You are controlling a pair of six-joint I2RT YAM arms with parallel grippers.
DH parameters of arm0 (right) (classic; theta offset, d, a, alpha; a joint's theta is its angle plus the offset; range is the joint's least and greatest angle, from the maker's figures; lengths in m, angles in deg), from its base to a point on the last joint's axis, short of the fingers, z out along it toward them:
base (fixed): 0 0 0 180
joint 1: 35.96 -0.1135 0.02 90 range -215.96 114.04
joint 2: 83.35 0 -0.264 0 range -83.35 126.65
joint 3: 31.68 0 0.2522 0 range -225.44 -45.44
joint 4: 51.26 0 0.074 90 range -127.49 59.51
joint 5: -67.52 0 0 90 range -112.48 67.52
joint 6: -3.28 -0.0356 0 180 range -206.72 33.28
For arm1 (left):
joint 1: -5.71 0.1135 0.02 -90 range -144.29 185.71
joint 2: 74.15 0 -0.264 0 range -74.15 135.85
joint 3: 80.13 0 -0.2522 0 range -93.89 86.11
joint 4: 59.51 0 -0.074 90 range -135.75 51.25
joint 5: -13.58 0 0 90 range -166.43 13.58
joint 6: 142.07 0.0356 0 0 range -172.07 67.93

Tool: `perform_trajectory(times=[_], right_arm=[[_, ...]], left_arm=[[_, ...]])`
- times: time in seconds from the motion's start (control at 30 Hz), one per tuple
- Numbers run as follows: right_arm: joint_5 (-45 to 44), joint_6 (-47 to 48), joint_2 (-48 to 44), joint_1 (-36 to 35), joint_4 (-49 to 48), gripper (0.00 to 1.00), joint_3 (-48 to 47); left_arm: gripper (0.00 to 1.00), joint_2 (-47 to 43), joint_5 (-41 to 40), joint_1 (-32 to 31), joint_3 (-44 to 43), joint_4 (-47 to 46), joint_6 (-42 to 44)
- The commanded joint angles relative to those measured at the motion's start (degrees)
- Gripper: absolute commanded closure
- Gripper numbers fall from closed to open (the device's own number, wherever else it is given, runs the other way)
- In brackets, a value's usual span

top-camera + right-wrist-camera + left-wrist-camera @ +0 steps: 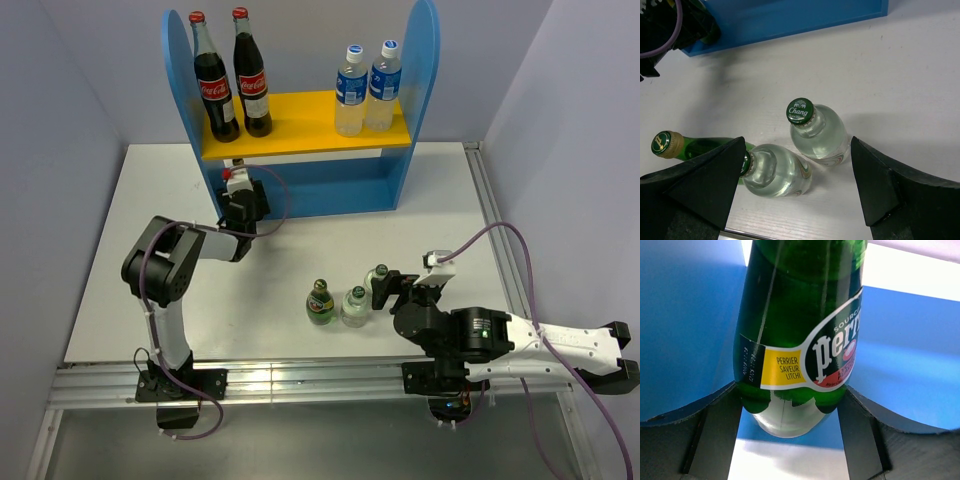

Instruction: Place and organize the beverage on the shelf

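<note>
Left wrist: left tool [790, 396] clamped on green bottle [790, 315], shelf [685, 315] close both sides; right tool [797, 150] apart.

Your left arm [170, 262] bends at the elbow and stretches toward the far side. The left gripper [790, 405] is clamped against both sides of a green Perrier bottle [790, 315]. Your right arm [500, 340] lies low along the near edge, reaching left. The right gripper [797, 145] points mostly sideways, its fingers [705, 175] spread wide.
</note>
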Motion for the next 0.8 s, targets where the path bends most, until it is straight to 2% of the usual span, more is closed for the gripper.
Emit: perform_trajectory(times=[0.0, 0.2, 0.33, 0.37, 0.43, 0.47, 0.77], right_arm=[[-2.31, -0.14, 0.36, -0.24, -1.52, 0.08, 0.15], [-2.31, -0.14, 0.01, -0.24, -1.69, 0.08, 0.32], [-2.31, -0.23, 0.1, -0.24, -1.52, 0.08, 0.24], [-2.31, -0.23, 0.1, -0.32, -1.52, 0.08, 0.24], [-2.31, -0.23, 0.01, -0.32, -1.34, 0.08, 0.24], [-2.31, -0.32, -0.16, -0.32, -1.43, 0.07, 0.15], [-2.31, -0.49, -1.04, -0.32, -1.26, 0.08, 0.33]], left_arm=[[1.0, -0.13, -0.5, 0.65, -5.48, -6.39, -0.26], [0.98, 0.75, -0.06, 1.36, -7.16, -3.93, -0.96], [0.73, 0.4, 0.82, 1.36, -6.81, -3.66, -0.96], [0.6, 0.4, 0.91, 1.36, -6.81, -3.4, -1.05], [0.5, 0.22, 1.17, 1.36, -6.9, -2.7, -1.32], [0.37, 0.22, 1.17, 1.44, -6.98, -2.61, -1.4], [0.08, -0.39, 1.61, 1.36, -6.54, -1.47, -1.67]])
